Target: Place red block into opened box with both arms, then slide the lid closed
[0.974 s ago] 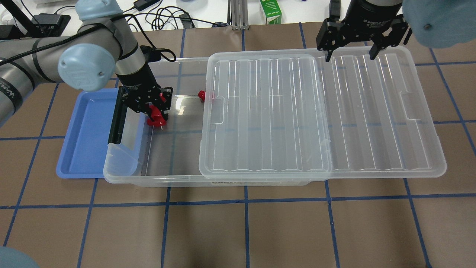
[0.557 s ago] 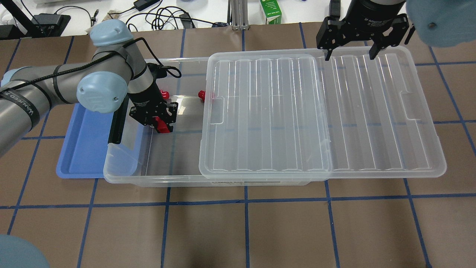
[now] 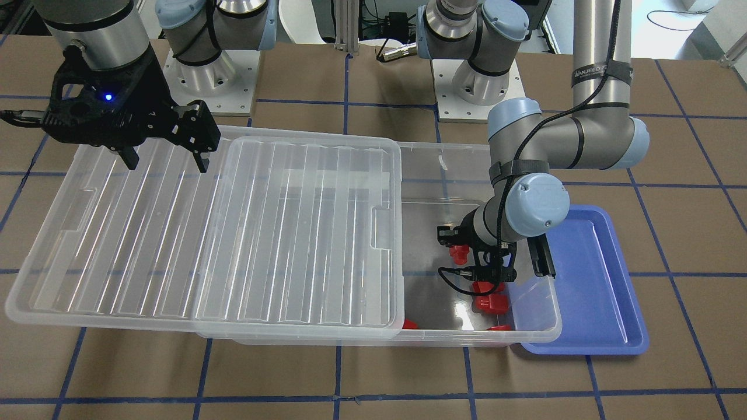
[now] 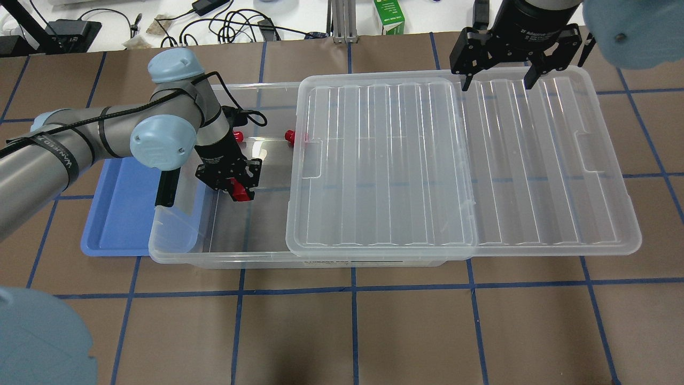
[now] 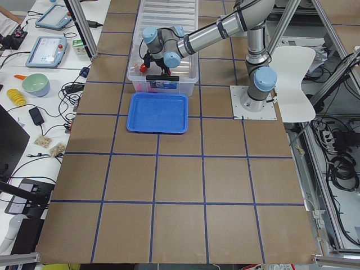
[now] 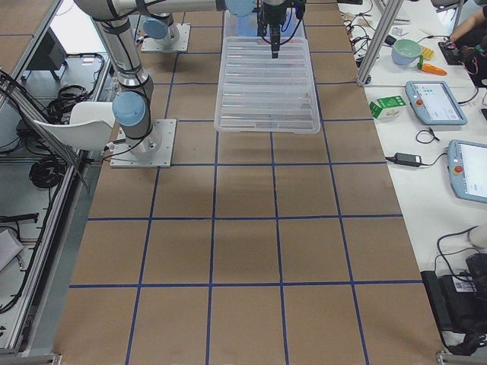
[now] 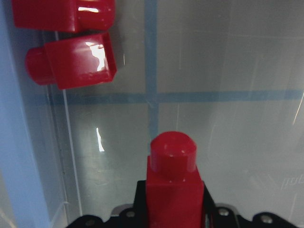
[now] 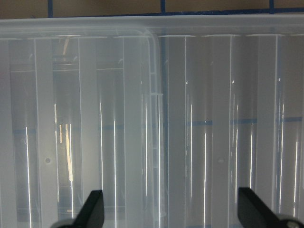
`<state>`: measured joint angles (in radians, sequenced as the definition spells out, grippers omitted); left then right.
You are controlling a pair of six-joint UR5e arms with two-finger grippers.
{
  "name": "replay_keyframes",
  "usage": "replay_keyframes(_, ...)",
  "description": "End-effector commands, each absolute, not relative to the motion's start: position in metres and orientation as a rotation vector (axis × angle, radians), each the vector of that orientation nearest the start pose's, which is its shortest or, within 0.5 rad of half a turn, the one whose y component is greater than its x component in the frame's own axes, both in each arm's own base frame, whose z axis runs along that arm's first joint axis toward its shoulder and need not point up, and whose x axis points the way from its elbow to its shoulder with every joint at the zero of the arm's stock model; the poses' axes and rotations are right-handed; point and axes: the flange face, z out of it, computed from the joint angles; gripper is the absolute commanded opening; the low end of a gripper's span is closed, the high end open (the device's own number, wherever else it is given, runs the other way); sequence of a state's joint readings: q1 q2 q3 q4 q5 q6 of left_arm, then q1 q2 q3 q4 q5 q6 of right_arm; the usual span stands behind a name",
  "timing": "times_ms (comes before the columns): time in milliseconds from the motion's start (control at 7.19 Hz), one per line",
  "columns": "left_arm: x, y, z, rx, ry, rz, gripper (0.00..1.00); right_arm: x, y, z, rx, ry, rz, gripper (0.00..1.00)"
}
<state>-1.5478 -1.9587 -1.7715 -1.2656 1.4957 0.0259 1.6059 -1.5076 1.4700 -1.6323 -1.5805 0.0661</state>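
Note:
The clear box [image 4: 224, 260] lies with its left end uncovered. Its lid [image 4: 534, 176] is slid off to the right. My left gripper [image 4: 236, 185] hangs low over the uncovered part, shut on a red block [image 4: 242, 192] whose round stub points forward in the left wrist view [image 7: 173, 185]. Two more red blocks [image 7: 71, 59] lie on the box floor by the far wall, and another [image 4: 291, 137] sits at the lid's left edge. My right gripper [image 4: 498, 84] stands open over the lid's far edge [image 8: 152, 61], its fingers [image 8: 92, 211] apart and holding nothing.
A blue tray [image 4: 120, 214] lies beside the box's left end, beside the black clip bar [image 4: 165, 182]. Cables and a green carton [image 4: 389, 18] sit beyond the table's far edge. Brown table with blue grid lines surrounds the box.
My left arm has lowered the red block further into the uncovered part of the box. The right gripper has barely shifted.

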Motion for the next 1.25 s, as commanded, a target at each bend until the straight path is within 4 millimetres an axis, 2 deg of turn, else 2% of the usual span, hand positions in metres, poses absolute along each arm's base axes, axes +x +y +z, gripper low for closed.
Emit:
replay_keyframes(0,-0.128,-0.562,0.196,-0.013,3.189,0.475,0.0,0.151,-0.522,0.509,0.051,3.141,-0.148,1.0)
replay_keyframes(417,-0.128,-0.562,0.182,-0.015,3.184,0.516,0.0,0.151,-0.523,0.506,0.051,3.14,-0.138,1.0)
replay_keyframes(557,-0.128,-0.563,0.178,-0.016,3.184,0.526,0.22,0.151,-0.524,0.506,0.051,3.14,-0.138,1.0)
replay_keyframes(696,-0.127,-0.563,0.176,-0.018,3.182,0.531,0.65,0.151,-0.523,0.506,0.051,3.141,-0.14,1.0)
replay_keyframes(835,-0.128,-0.564,0.177,-0.028,3.182,0.529,1.0,0.151,-0.524,0.506,0.051,3.141,-0.14,1.0)
replay_keyframes(1113,-0.128,-0.567,0.197,-0.016,3.189,0.475,1.0,0.15,-0.525,0.508,0.056,3.141,-0.145,1.0)
